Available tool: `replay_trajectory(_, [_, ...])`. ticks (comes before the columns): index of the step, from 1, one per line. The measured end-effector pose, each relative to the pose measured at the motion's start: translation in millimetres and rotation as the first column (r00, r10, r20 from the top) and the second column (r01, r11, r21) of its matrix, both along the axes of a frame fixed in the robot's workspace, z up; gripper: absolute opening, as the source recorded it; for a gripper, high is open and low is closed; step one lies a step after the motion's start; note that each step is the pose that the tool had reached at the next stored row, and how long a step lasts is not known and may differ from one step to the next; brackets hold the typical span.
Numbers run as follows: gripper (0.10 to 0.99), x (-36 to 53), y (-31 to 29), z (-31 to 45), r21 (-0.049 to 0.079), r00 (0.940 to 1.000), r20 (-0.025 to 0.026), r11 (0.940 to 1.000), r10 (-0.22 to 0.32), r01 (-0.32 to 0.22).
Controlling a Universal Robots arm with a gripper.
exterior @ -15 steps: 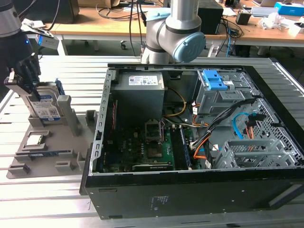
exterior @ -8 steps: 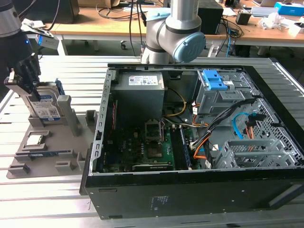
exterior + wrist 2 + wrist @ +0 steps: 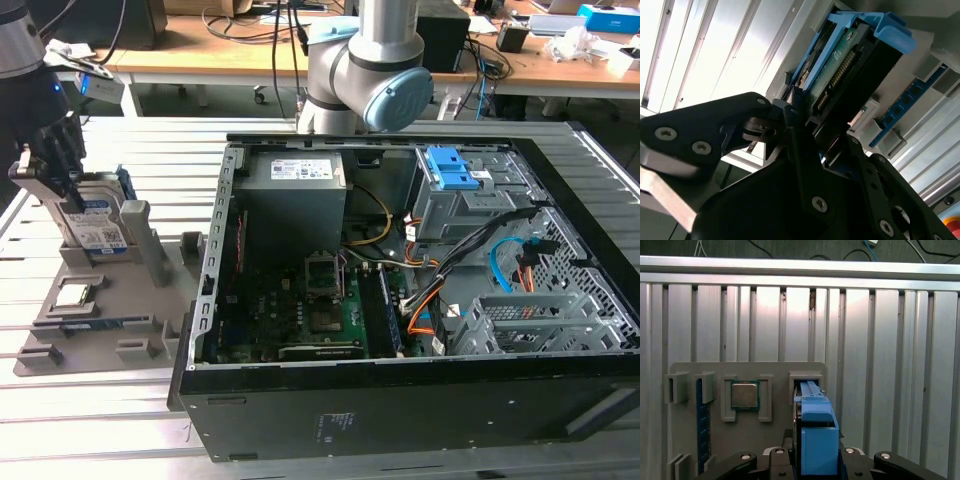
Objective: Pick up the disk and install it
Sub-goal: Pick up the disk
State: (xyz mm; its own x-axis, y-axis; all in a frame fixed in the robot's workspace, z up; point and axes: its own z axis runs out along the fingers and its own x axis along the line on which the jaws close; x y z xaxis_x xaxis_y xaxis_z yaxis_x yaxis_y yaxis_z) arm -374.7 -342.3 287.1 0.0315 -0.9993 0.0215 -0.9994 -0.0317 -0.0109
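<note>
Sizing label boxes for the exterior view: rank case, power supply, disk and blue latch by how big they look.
1. Case
2. Power supply
3. Disk
4. Blue latch

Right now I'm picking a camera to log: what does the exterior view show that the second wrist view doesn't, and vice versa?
Exterior view: the open computer case, its power supply and the blue latch. Second wrist view: the disk's green circuit board and connector pins. Both: the disk standing in the grey holder with the gripper at it.
</note>
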Motion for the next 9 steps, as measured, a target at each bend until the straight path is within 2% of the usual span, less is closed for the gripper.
replay_trajectory(3, [0.365,0.0,0.1,2.9,0.000,1.0000,0.0000,1.0000,0.000,0.000])
replay_trajectory(9, [0.365,0.0,1.5,15.8,0.000,1.0000,0.0000,1.0000,0.000,0.000])
